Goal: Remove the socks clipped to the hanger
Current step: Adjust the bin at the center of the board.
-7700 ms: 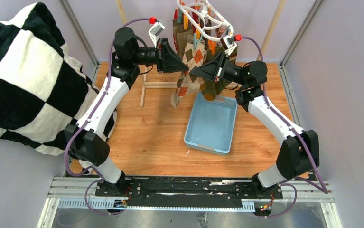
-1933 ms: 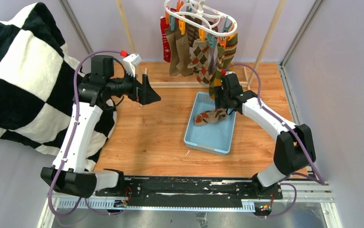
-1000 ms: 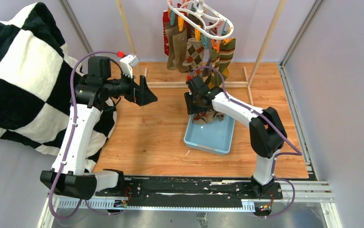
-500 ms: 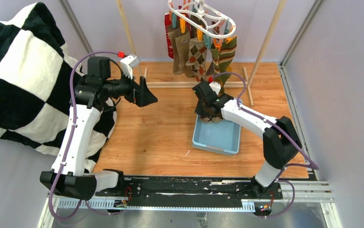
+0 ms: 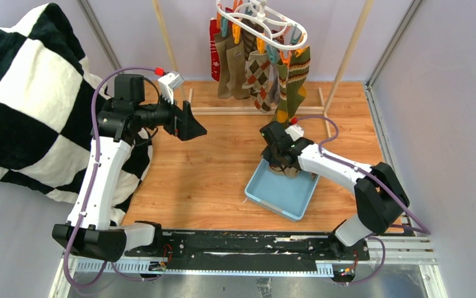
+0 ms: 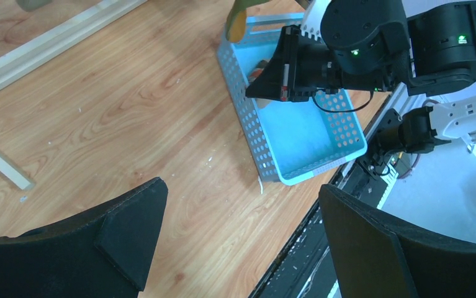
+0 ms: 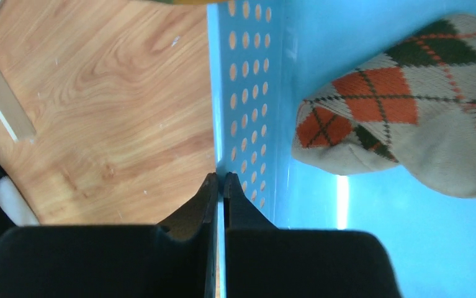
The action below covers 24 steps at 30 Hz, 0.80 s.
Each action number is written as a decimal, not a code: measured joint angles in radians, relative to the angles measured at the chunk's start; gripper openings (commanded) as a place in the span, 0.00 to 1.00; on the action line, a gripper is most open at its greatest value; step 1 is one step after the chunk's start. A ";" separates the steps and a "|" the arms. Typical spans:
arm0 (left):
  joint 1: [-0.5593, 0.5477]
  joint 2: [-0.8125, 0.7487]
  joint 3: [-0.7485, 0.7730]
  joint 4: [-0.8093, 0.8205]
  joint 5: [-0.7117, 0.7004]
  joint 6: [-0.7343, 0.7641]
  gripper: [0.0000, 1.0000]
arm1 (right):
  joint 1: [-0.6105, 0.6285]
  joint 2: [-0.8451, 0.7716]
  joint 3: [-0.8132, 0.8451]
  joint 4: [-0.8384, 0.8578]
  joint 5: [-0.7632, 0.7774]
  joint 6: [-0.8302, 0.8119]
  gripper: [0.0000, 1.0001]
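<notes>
Jaws of right gripper [image 7: 220,178] pinched together at basket [image 7: 247,93] wall.

The closed right hand [image 7: 218,180] meets the blue basket [image 7: 247,93] wall beside an argyle sock [image 7: 396,112].

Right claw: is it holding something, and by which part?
The right gripper is shut on the blue basket, pinching its perforated side wall's rim; the argyle sock lies loose inside.
</notes>
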 measured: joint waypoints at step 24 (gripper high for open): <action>0.000 -0.015 0.000 -0.001 0.023 0.032 1.00 | -0.160 -0.051 0.003 0.148 -0.037 -0.203 0.70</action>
